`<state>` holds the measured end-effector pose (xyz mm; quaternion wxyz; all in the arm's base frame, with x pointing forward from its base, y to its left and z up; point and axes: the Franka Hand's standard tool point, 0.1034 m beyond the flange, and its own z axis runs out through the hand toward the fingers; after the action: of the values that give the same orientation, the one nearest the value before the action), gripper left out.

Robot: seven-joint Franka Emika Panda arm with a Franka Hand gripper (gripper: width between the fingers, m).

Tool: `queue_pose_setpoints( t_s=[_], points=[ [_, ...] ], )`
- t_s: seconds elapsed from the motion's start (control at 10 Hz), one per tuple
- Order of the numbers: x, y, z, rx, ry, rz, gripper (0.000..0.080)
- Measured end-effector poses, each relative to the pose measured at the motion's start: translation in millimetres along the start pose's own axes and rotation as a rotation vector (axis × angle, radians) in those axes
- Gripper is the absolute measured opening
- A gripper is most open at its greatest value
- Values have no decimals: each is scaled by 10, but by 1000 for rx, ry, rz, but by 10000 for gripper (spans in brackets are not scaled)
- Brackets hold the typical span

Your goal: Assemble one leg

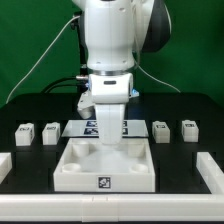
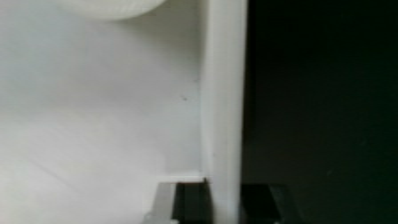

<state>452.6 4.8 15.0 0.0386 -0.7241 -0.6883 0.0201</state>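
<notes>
At the middle of the black table point(image 1: 180, 150), the white arm stands straight down over the large white tray-like piece point(image 1: 70, 170). Its gripper point(image 1: 108, 138) meets the back wall of that piece, on the side away from the exterior camera. The fingertips themselves are hard to make out from there.

The wrist view is blurred, yet it shows the gripper point(image 2: 226, 206) clamped on that wall. A narrow white upright strip runs between the two dark fingers point(image 2: 187, 206), and each finger lies against it with no gap to be seen. To one side of the strip is the pale floor of the tray-like piece point(image 2: 89, 120), and to the other only the dark table point(image 2: 329, 110).

None of the four legs is held. All four lie on the table in a row, level with the marker board point(image 1: 80, 128), which shows partly behind the arm. The outer left leg point(image 1: 24, 130) and the inner left leg point(image 1: 49, 131) sit near each other on the exterior view's left. The inner right leg point(image 1: 161, 130) and the outer right leg point(image 1: 189, 128) sit likewise on the exterior view's right. Each is apart from the tray-like piece and well apart from the gripper, with a dark tag on the top face.

The tray-like piece carries a square tag point(image 1: 101, 182) on its front wall. White bars point(image 1: 208, 170) lie at the table's near edges.
</notes>
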Motion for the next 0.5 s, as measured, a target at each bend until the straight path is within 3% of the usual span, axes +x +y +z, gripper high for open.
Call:
queue_pose_setpoints(
  t_s=[0.5],
  points=[
    [529, 380, -26, -44, 37, -12, 62]
  ],
)
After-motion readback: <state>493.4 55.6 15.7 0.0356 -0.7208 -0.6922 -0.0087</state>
